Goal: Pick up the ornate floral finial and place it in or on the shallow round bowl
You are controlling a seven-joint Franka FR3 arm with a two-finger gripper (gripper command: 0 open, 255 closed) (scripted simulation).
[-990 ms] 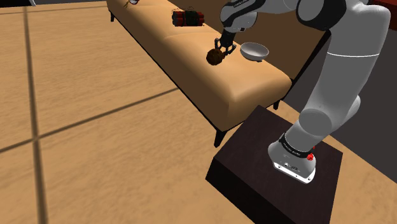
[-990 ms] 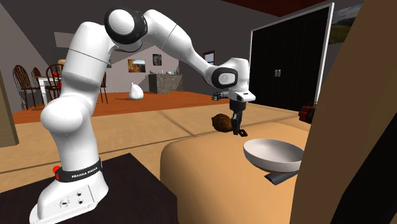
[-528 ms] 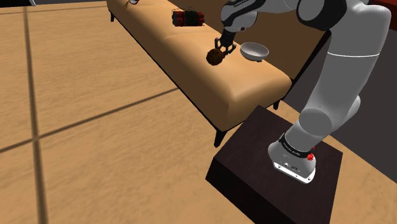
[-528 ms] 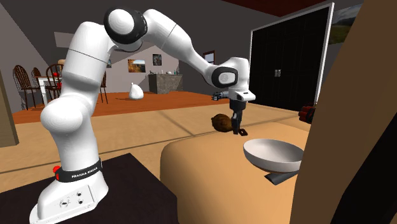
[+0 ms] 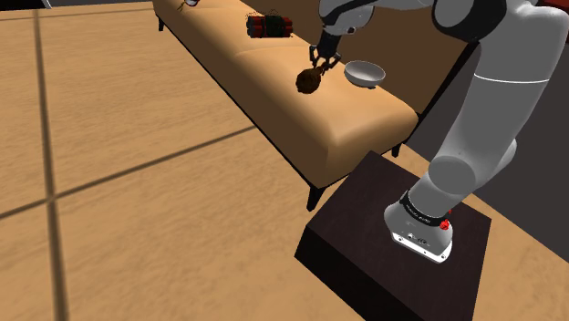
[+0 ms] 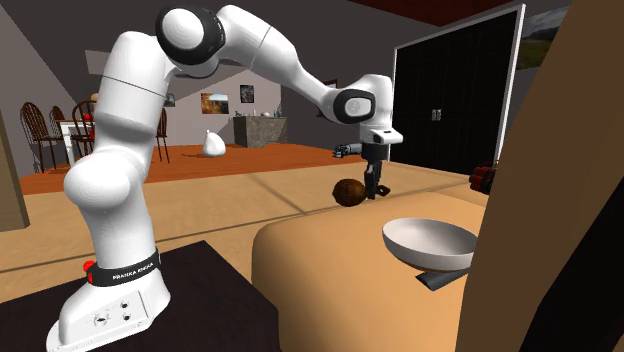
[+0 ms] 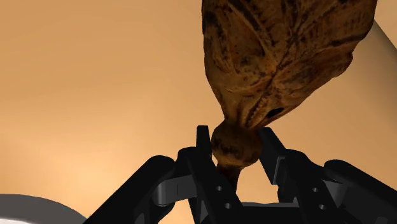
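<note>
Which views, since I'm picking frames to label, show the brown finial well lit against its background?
Wrist view: the brown, leaf-carved finial is evenly lit, its veins readable against the plain tan sofa seat, neck clasped by the black hand. Shoulder view: it is a dark lump, contrasting strongly with that seat. Second exterior view: dark brown against pale tan, clearly distinct.

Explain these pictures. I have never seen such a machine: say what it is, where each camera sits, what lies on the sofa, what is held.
It is a white robot arm standing on a dark box beside a tan sofa. One camera looks down from beside the box, another faces the arm across the bowl, one rides on the hand. On the sofa lie that shallow bowl and a reddish bundle. The black gripper is shut on the brown finial, at its narrow neck.
</note>
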